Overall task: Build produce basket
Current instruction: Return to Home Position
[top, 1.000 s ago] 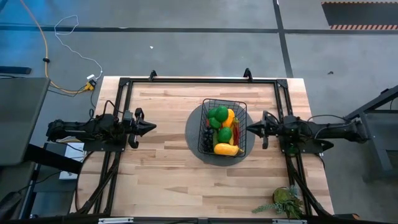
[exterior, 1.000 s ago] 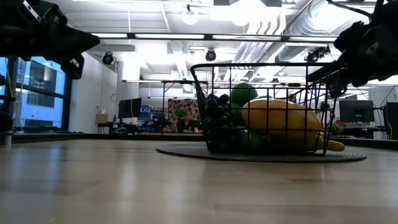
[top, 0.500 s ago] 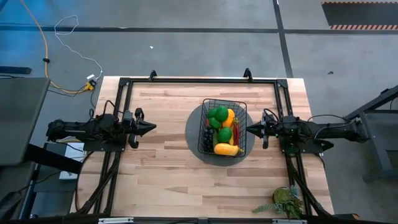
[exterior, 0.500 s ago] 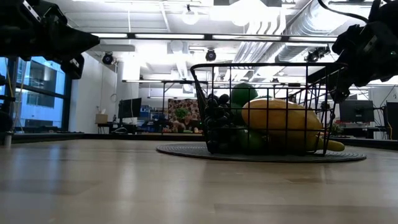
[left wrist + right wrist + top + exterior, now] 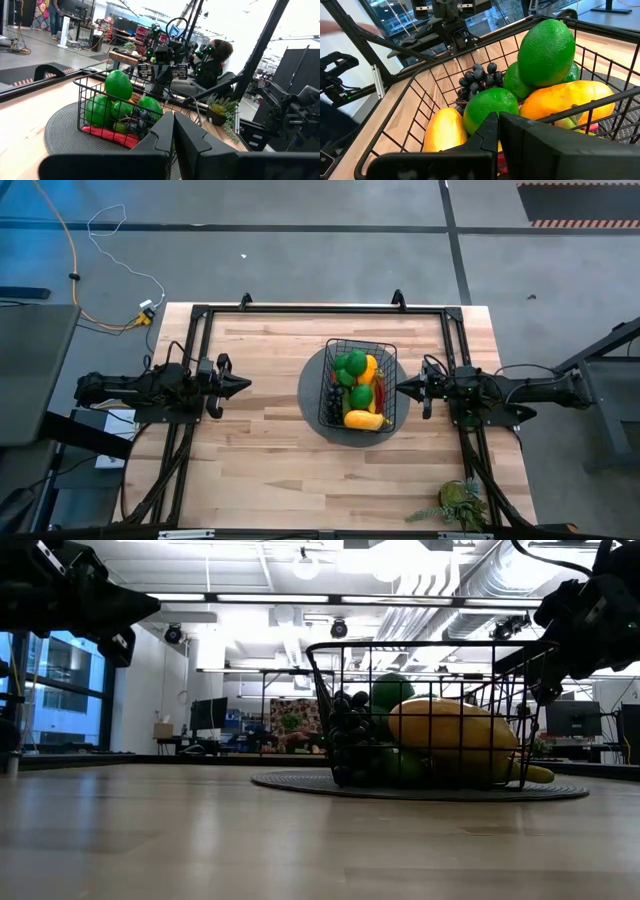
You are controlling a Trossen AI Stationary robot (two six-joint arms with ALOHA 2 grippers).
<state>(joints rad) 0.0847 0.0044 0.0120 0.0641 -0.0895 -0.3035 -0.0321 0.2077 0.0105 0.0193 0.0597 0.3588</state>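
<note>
the wooden table [image 5: 270, 450] looks just as it did half a second ago; nothing on it has shifted. the left arm [image 5: 140, 388] lies level over the table's left side, its left gripper [image 5: 245, 385] pointing toward the middle and well apart from the black wire basket [image 5: 361, 342]. the left wrist view shows its two fingers pressed together with nothing between them. the right arm [image 5: 530, 390] reaches in from the right side, and the right gripper [image 5: 403, 387] hangs just beside the basket's right wall, over the edge of the round mat [image 5: 308, 408], its fingers likewise closed and empty. against the low view from a second ago this arm has shifted slightly; since the half-second mark it has not moved. the basket stands on the mat, a little right of the table's centre. inside it the produce is heaped: green limes [image 5: 351, 364] on top at the far end, a yellow fruit [image 5: 362, 420] at the near end, purple grapes [image 5: 331, 395] against the left wall and a red chili [image 5: 379, 393] along the right. a leafy plant [image 5: 458, 505] lies at the near right corner
</note>
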